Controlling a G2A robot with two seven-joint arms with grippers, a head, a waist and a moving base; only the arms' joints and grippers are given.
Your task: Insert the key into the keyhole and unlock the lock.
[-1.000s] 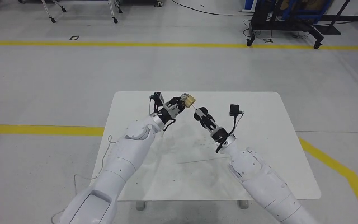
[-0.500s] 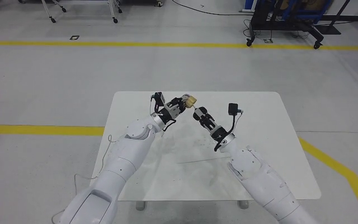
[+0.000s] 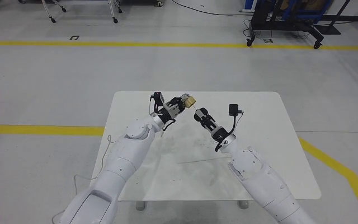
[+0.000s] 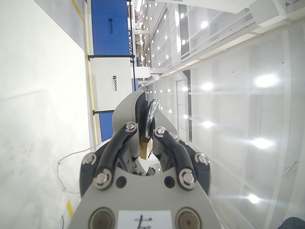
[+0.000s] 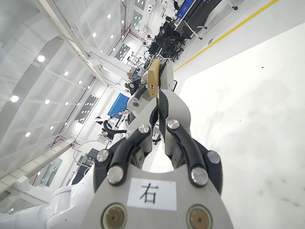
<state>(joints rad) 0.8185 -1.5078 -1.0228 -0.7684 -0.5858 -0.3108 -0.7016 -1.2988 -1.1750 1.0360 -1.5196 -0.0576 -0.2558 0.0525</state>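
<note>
While the grey floor (image 3: 67,78) with its yellow lines takes up most of the top view, the white table (image 3: 268,168) stands at its middle, its surface lightly scuffed. Both white arms stretch over it from the near side, the left arm (image 3: 131,145) angled toward the far middle and the right arm (image 3: 257,173) angled in to meet it, so the two wrists point at each other above the far half of the tabletop.

The left gripper (image 3: 183,101) is clamped on the lock (image 3: 190,100), a small brass padlock held up off the table. In the left wrist view its silver shackle sits between the fingers (image 4: 126,110) and only a small part of its brass body shows.

The right gripper (image 3: 198,113) hovers just beside the lock, on the side nearer the robot. Its two fingers (image 5: 177,110) are pressed flat together, ribbed pads meeting. A thin dark edge shows in the seam between them, too slight to tell whether it is the key.

From the right wrist view, the lock's underside faces this gripper, with the keyhole (image 5: 150,86) showing as a small dark slot in a silver disc. The tips of the right fingers lie right below that underside. Whether anything has entered the slot, or whether tips and lock touch, I cannot tell.
</note>
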